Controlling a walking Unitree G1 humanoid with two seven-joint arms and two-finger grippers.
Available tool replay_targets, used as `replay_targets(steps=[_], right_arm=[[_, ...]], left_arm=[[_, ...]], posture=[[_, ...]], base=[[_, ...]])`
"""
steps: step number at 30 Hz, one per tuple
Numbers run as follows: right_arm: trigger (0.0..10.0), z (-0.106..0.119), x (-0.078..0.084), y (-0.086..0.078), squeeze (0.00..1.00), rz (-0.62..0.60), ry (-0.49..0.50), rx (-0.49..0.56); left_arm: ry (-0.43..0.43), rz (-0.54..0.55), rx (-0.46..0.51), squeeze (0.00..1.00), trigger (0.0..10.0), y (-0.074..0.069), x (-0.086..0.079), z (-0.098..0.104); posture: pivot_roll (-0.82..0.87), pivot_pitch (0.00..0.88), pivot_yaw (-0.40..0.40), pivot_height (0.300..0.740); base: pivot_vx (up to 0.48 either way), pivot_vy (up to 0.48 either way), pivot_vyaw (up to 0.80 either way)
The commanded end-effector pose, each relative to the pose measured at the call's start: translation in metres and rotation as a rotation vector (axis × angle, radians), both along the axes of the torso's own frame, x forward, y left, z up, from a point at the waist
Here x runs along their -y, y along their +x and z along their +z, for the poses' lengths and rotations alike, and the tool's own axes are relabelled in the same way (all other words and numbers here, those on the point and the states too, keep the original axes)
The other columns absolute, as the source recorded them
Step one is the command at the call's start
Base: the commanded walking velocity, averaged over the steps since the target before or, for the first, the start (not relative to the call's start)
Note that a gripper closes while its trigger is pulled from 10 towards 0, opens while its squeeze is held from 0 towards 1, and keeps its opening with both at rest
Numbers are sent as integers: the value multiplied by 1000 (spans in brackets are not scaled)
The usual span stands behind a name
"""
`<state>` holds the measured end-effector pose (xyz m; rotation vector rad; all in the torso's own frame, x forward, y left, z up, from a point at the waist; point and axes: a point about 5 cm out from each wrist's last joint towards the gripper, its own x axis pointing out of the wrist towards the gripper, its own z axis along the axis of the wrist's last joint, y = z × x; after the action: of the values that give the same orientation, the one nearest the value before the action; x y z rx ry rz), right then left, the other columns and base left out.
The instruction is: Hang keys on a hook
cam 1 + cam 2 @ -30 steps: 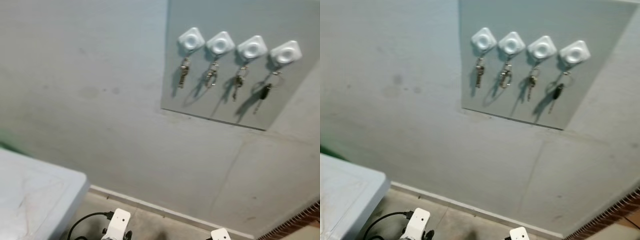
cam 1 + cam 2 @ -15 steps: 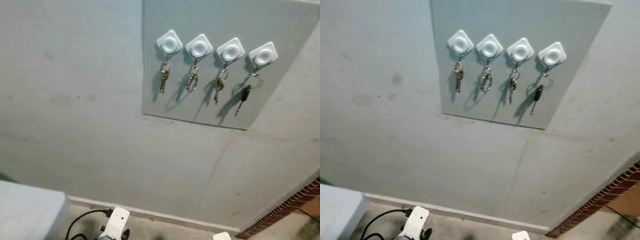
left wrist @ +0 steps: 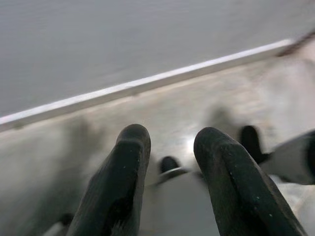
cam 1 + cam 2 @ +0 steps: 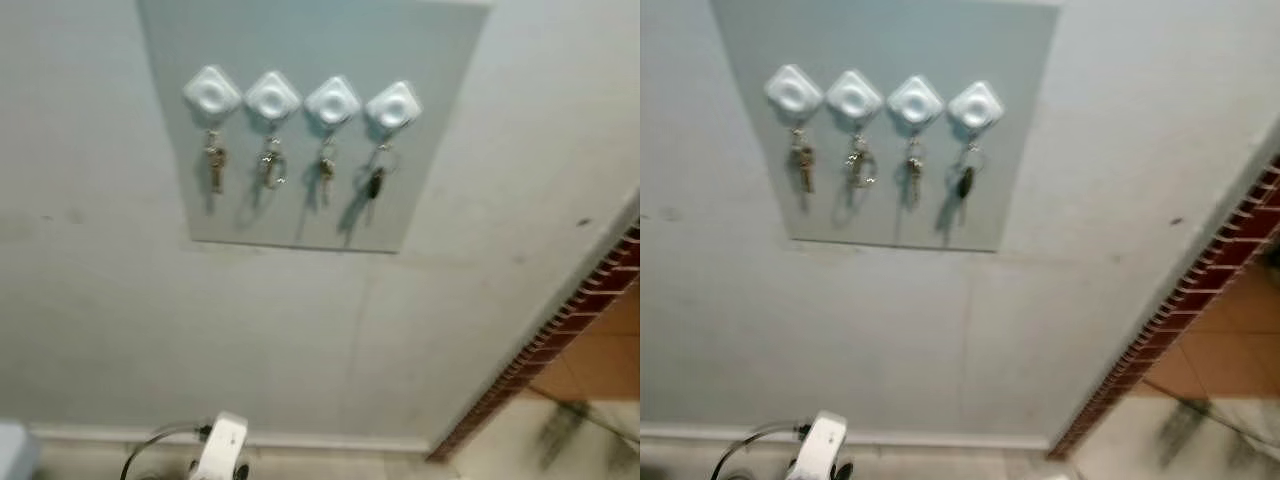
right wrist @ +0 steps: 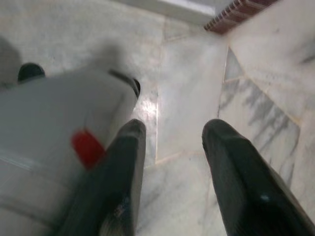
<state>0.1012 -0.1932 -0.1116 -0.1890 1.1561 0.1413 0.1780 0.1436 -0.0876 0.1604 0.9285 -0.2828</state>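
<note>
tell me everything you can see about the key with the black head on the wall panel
The black-headed key hangs from the rightmost of four white diamond-shaped hooks on a grey panel fixed to the wall. A thin metal ring links it to the hook. Its dark head looks like plastic; the blade below is too blurred to make out. It hangs freely, slightly tilted, casting a shadow on the panel, and touches no neighbouring key set.

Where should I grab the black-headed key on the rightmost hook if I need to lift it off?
Grip the black key by its dark head, the widest part, hanging just under the ring on the rightmost hook. Come straight at the wall panel from the front and slightly from the right, since another key bunch hangs close on its left. Then probably lift upward to clear the hook.
</note>
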Motion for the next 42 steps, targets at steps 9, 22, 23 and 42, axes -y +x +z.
replay_targets(steps=[9,22,23,42], right_arm=[[10000,0,-10,4,0,3,30,12],[10000,0,-10,4,0,-29,44,17],[10000,0,-9,4,0,-32,45,18],[10000,0,-8,4,0,-64,54,20]], left_arm=[[10,-6,-20,0,10000,-5,-3,-2],[2,-7,-26,0,10000,-6,-4,-3],[2,-6,-27,0,10000,-6,-4,-3],[4,0,-30,0,10000,-7,-4,-3]], posture=[[110,0,-27,740],[110,0,-27,740],[110,1,-27,740],[108,10,-28,740]], base=[[0,0,0],[0,-360,0],[0,-480,0],[0,-480,0]])
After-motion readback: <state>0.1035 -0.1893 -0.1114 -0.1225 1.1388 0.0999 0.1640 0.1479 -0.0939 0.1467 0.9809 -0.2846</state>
